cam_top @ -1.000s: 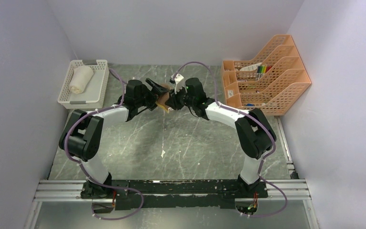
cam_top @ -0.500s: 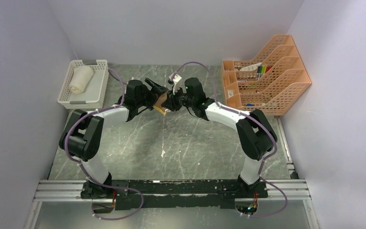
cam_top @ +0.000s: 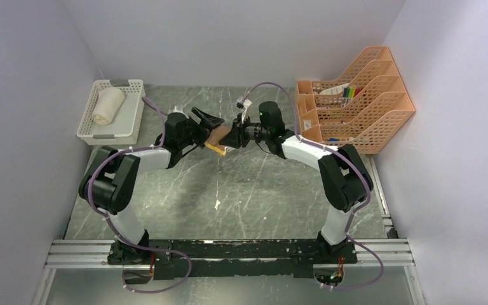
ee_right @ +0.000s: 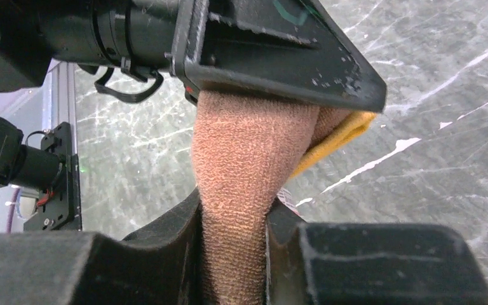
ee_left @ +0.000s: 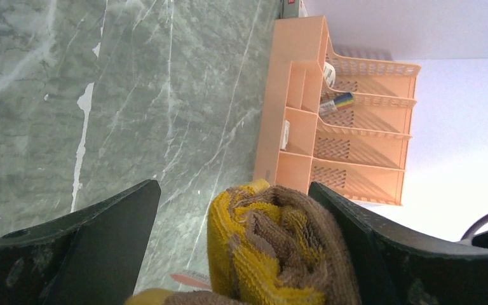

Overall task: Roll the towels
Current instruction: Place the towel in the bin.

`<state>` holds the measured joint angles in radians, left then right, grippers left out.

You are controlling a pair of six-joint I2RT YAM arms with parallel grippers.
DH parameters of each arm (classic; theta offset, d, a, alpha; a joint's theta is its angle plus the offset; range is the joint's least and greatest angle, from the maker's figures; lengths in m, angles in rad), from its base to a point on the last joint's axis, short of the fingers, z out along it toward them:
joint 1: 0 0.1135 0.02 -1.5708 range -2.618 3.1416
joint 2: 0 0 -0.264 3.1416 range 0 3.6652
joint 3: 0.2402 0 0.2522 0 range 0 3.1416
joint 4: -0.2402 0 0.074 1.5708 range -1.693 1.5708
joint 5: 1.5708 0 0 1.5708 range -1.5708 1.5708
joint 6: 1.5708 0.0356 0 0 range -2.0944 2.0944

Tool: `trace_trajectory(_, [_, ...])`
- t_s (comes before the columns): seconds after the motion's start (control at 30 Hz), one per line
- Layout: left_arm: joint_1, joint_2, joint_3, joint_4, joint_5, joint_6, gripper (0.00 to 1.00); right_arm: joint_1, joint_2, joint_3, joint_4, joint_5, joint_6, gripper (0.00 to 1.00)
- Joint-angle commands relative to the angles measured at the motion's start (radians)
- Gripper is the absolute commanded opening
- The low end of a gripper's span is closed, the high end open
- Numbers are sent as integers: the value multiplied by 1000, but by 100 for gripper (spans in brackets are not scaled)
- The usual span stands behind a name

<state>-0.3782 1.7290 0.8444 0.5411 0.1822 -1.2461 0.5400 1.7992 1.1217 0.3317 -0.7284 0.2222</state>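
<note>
One roll aloft: brown towel (cam_top: 218,136), mustard edge showing, above the table's (cam_top: 248,190) middle, right gripper (cam_top: 236,126) pinched tight on it, left gripper (cam_top: 211,127) spread loose around its end.
Release that pinch only once the left closes, else the coil may slacken.

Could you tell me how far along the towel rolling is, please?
Done: the cream towel lies rolled in the white basket. In hand: the brown-and-yellow towel, bunched into a loose roll, is pinched by the right gripper, with the left gripper open around its end. Left: finishing that roll and setting it down.
</note>
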Motion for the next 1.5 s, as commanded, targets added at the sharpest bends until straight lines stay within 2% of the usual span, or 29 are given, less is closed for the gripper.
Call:
trace_trajectory(0.0, [80, -21, -22, 37, 76, 14, 100, -29, -45, 20, 1, -31, -21, 0])
trace_trajectory(0.1, [124, -35, 18, -61, 96, 38, 100, -42, -36, 26, -69, -5, -64, 0])
trace_trajectory(0.33, [197, -123, 57, -219, 12, 113, 100, -108, -38, 13, -131, 65, -109, 0])
trace_trajectory(0.5, [200, -156, 87, -285, 46, 106, 100, -78, -43, 55, -221, 264, -213, 0])
trace_trajectory(0.6, [178, -147, 92, -274, 110, 56, 100, -20, -34, 83, -260, 409, -300, 0])
trace_trajectory(0.83, [75, -53, 252, -519, 91, 80, 100, 70, -20, 102, -260, 601, -383, 0])
trace_trajectory(1.0, [53, -12, 254, -490, 125, 28, 100, 126, -7, 123, -277, 714, -444, 0])
trace_trajectory(1.17, [45, 9, 285, -538, 130, 12, 100, 136, -3, 125, -277, 729, -458, 0])
trace_trajectory(1.47, [42, 42, 269, -450, 177, -62, 100, 166, 3, 132, -273, 752, -482, 0])
